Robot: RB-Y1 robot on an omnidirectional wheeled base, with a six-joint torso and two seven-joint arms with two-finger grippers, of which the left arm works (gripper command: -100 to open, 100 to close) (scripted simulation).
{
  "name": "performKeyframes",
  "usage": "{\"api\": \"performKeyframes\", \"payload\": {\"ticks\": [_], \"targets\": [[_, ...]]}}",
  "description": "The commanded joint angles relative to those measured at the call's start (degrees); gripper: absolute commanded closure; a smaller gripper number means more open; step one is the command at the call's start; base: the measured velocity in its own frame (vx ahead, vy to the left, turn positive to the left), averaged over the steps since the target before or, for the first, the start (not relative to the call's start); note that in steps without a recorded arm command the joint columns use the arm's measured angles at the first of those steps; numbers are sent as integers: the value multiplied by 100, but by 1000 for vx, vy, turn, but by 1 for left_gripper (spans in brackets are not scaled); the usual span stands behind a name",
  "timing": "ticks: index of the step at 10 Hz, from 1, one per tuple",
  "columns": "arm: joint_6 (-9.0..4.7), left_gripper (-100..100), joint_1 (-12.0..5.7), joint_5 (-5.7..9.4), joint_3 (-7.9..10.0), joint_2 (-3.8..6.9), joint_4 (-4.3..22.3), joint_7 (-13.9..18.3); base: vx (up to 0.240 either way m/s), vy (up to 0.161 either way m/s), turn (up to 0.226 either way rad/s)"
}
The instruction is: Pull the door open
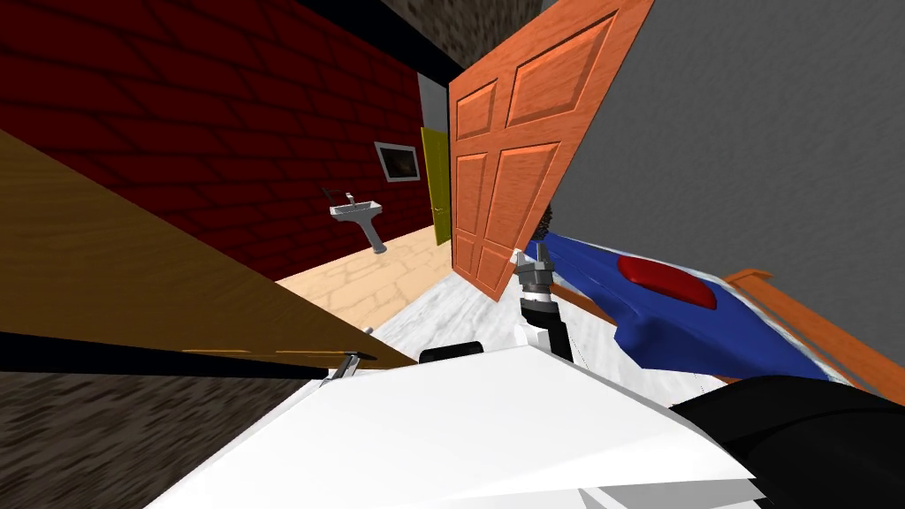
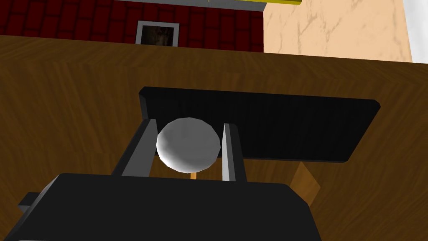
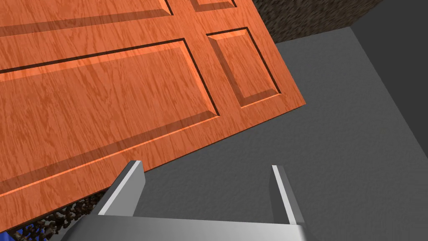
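My left gripper (image 2: 188, 125) clamped on grey knob (image 2: 188, 146) of brown door (image 2: 83, 104); my right gripper (image 3: 207, 169) spread wide, empty, near orange door (image 3: 104, 83).

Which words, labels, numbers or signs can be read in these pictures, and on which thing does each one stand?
No text can be read anywhere.
The brown door, its grey knob and black plate: no writing.
The orange panelled door, yellow door, sink and blue bed cover: plain.
The framed picture on the red brick wall: a dark blur, no letters.
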Motion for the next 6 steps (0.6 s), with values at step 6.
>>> {"api": "performKeyframes", "payload": {"ticks": [6], "targets": [[144, 100, -293, -25, -11, 38, 137, 95, -232, 54, -155]]}}
